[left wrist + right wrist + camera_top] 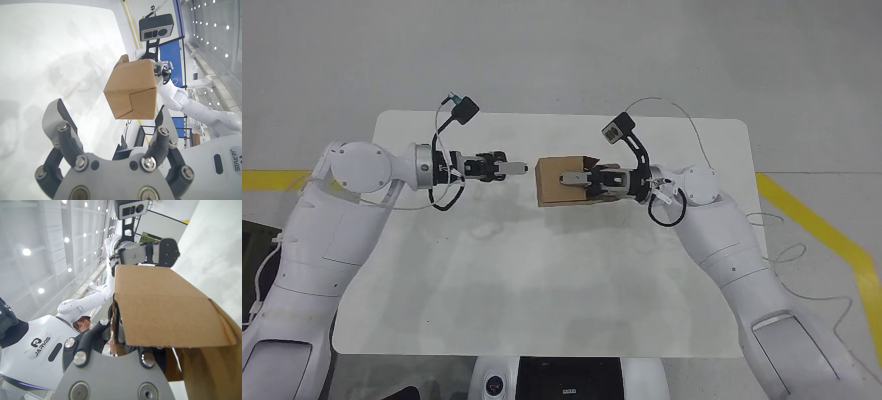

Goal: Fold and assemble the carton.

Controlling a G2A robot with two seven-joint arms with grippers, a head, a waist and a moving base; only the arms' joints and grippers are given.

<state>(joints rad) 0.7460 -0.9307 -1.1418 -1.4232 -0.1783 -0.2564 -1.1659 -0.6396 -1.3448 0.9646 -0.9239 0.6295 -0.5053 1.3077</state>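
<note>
Brown cardboard carton, folded into a box shape, is held above the white table by the right gripper, clamped on one wall. The left gripper sits just beside the carton's closed end, fingers spread wide.

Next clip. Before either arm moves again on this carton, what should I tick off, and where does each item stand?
1. Right gripper has a hold on the carton: ok, shut on it, carton held off the table.
2. Left gripper free: ok, open, holding nothing.
3. Left gripper apart from the carton: ok, a small gap shows in the top view.
4. Carton end facing the left gripper closed: ok, its flaps lie flat.
5. Carton end at the right gripper closed: not ok, a flap stands out.
6. Closed flaps locked in place: cannot tell.
</note>
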